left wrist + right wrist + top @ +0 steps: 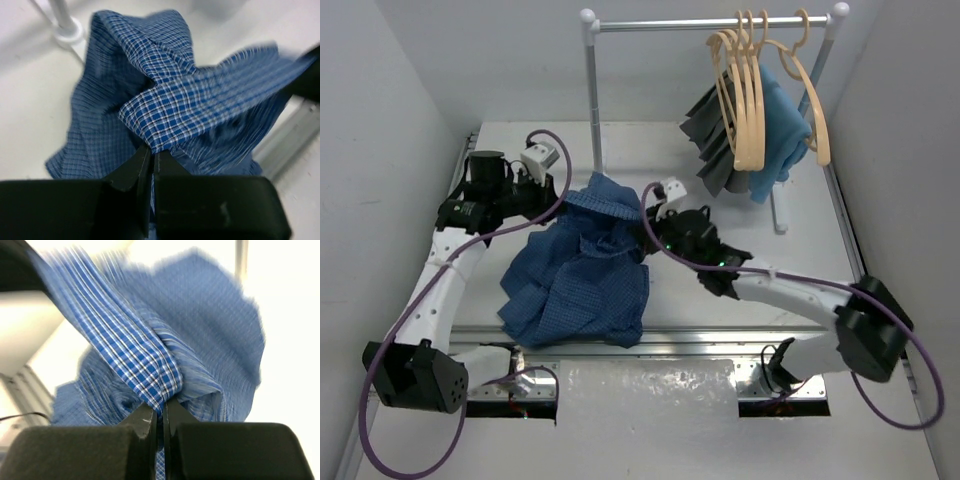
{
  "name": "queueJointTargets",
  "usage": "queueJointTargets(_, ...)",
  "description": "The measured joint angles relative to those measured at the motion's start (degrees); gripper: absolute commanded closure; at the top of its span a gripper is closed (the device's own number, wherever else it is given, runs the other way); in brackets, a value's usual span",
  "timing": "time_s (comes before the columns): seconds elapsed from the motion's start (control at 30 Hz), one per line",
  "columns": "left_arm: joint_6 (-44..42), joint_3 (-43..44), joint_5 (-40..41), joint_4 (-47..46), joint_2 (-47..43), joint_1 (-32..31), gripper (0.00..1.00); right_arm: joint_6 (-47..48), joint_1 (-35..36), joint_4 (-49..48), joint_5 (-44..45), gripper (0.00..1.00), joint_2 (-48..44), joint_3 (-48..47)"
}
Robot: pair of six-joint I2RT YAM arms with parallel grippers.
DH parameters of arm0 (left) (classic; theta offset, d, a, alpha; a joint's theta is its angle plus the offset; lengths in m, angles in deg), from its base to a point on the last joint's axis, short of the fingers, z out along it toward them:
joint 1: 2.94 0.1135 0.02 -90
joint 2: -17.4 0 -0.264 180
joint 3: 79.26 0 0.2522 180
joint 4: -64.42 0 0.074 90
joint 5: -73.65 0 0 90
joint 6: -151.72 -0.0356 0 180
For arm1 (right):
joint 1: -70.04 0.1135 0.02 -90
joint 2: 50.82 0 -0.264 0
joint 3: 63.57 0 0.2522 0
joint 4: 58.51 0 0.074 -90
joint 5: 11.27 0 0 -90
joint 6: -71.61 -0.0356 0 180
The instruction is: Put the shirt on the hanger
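On the table [820, 235] in the top view, found the shirt [582, 275] heaped mid-way between both arms. Spotted the left gripper [565, 192] at its far-left edge and the right gripper [655, 205] at its far-right edge. Logged the hanger [750, 100] hooked among identical ones on the rail [670, 23], far right, well apart from the shirt.

From the left wrist, saw fingers [131, 172] pressed together, pinching a checked fold.

From the right wrist, same: clamped tight on a fold of the shirt, fabric blurred.

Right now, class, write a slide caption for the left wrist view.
Left gripper shut on a fold of the checked shirt.
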Motion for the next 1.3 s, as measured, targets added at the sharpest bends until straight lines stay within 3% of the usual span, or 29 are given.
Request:
queueJointTargets(0.13,-4.79,0.35,-6.36,7.34,-1.86,1.77,1.00,7.87,-5.46,12.63,-10.08,1.00,-7.19,-9.90)
queueJointTargets(0.2,-7.19,0.74,-8.85,9.70,-5.16,1.90,1.00,12.39,-7.39,22.62,-14.38,1.00,-4.26,-22.38)
queueJointTargets(0.3,-9.92,5.07,-11.37,13.60,-10.62,2.64,0.96,18.60,-8.33,37.90,-21.88,1.00,6.45,-49.31)
queueJointTargets(0.33,-10.34,7.19,-11.89,14.27,-11.85,2.86,0.73,20.09,-8.35,41.24,-24.26,1.00,10.36,-58.01)
queueJointTargets(0.37,-10.86,9.16,-12.26,14.64,-12.87,2.95,0.61,21.22,-8.37,44.65,-26.34,1.00,13.49,-65.18)
queueJointTargets(0.4,-10.84,10.51,-12.41,14.80,-13.68,3.10,0.43,21.86,-8.39,47.08,-27.91,1.00,15.80,-70.51)
queueJointTargets(0.43,-10.75,10.73,-12.44,14.71,-14.32,3.26,0.36,22.27,-8.41,48.65,-29.53,1.00,17.03,-73.40)
queueJointTargets(0.47,-10.67,10.54,-12.59,15.43,-15.67,3.28,0.32,22.49,-8.52,49.37,-30.69,1.00,17.18,-73.48)
queueJointTargets(0.5,-10.75,10.14,-12.96,15.80,-16.50,3.28,0.20,22.51,-8.59,50.05,-31.78,1.00,16.68,-72.04)
queueJointTargets(0.73,-10.78,5.33,-15.89,13.51,-13.16,3.21,0.06,19.80,-8.61,51.21,-33.66,1.00,14.05,-51.67)
queueJointTargets(0.83,-8.70,1.53,-13.64,7.43,-9.84,-0.52,0.04,17.70,-8.61,50.01,-33.38,1.00,13.97,-47.52)
queueJointTargets(1.0,-5.51,-8.24,-6.36,1.46,-7.43,-13.40,0.00,13.70,-8.61,47.01,-30.67,1.00,13.73,-44.13)
queueJointTargets(1.2,-5.22,-9.90,1.68,-2.56,-7.23,-15.06,0.01,10.54,-8.61,43.95,-26.43,1.00,13.64,-43.21)
queueJointTargets(1.3,-5.25,-10.10,8.02,-5.84,-6.40,-16.79,0.08,9.03,-8.61,42.29,-25.59,1.00,13.66,-43.21)
